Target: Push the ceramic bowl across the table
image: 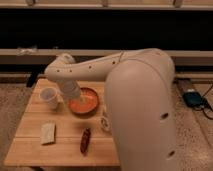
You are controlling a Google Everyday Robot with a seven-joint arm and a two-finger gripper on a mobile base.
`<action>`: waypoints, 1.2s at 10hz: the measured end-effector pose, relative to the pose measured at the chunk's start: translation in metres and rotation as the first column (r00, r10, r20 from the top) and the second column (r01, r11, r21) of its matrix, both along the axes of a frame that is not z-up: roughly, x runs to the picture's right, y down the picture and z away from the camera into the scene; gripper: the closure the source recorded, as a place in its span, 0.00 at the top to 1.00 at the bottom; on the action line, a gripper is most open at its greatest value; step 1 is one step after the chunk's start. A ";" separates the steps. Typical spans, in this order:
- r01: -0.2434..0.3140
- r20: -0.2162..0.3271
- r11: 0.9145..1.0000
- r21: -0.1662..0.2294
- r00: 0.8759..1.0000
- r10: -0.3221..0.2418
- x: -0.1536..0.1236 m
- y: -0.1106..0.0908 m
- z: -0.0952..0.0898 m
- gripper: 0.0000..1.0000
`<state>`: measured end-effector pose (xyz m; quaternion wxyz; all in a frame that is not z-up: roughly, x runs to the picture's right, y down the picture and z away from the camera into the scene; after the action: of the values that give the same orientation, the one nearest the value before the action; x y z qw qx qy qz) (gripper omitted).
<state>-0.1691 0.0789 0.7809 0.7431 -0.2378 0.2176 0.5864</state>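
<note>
Whether the gripper (76,100) is apart or together I cannot tell; it reaches down at the left side of the ceramic bowl (90,106), over or just inside the rim, and the wrist hides the actual contact. The bowl sits in the far half of the table (65,125), roughly mid-width, upright. The main risk, as I judge it, is a high contact: pressing on the rim instead of the wall could tip the shallow, glossy bowl or let the gripper skate over it, so the bowl stays put. Direction matters too. A white cup (49,97) stands just beside the bowl on its left, so a push that way would likely knock it over or carry it toward the table edge. A small white container (105,122) stands near the bowl's front right, half hidden by the arm (145,110), and could be struck by a push to the right. The far edge is near, so a push away could send the bowl off. A tan pad (48,133) and a dark red item (85,141) lie nearer the front.
</note>
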 end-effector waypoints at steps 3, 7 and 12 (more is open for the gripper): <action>0.008 -0.010 1.000 0.016 1.000 -0.007 -0.007 -0.005 0.052 0.65; -0.016 -0.041 1.000 -0.001 0.999 0.016 0.000 -0.007 0.083 0.65; 0.009 -0.091 0.999 -0.045 0.996 -0.013 0.010 0.015 0.101 0.65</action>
<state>-0.1588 0.0935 0.8821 0.7301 -0.2263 0.2654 0.5876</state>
